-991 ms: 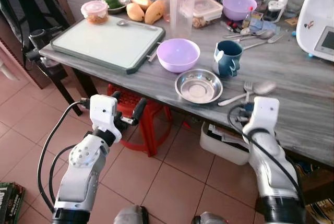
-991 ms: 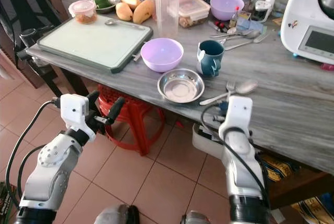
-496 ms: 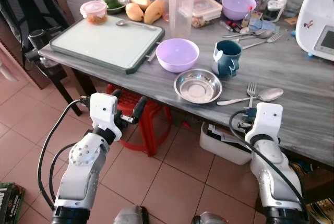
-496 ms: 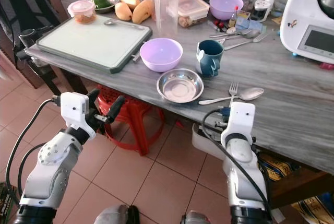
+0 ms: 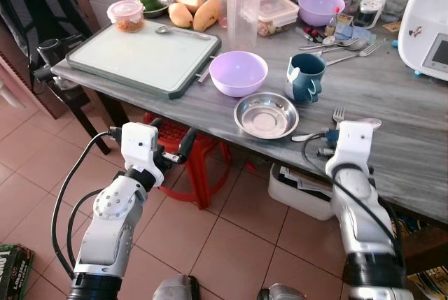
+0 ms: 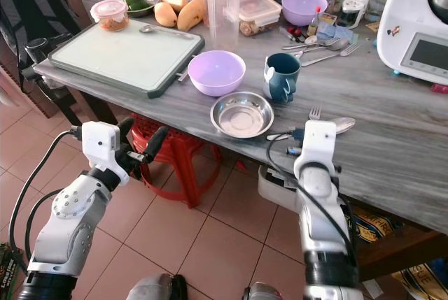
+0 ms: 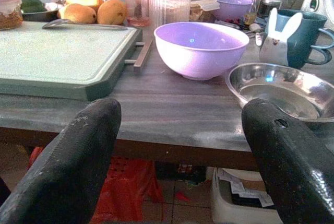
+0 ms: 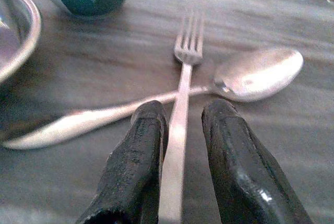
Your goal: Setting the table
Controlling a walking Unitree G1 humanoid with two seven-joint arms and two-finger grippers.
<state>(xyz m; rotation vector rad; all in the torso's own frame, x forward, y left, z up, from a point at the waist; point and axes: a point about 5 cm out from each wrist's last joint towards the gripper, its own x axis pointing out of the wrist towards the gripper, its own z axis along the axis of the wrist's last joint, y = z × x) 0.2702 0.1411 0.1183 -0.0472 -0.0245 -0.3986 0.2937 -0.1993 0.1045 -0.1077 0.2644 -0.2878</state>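
Right tool (image 8: 175, 169) straddling fork (image 8: 185, 72) handle, fingers slightly apart, fork flat on bench (image 5: 392, 97) across spoon (image 8: 250, 75); close squarely on handle, lift straight, avoid dragging spoon.

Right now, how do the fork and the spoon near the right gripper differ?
The fork lies on top, crossing over the spoon. The fork's handle runs between the jaws of the right gripper; the spoon's handle lies outside them, pointing toward the steel bowl. The fork ends in tines, the spoon in a round bowl. Both are silver metal.
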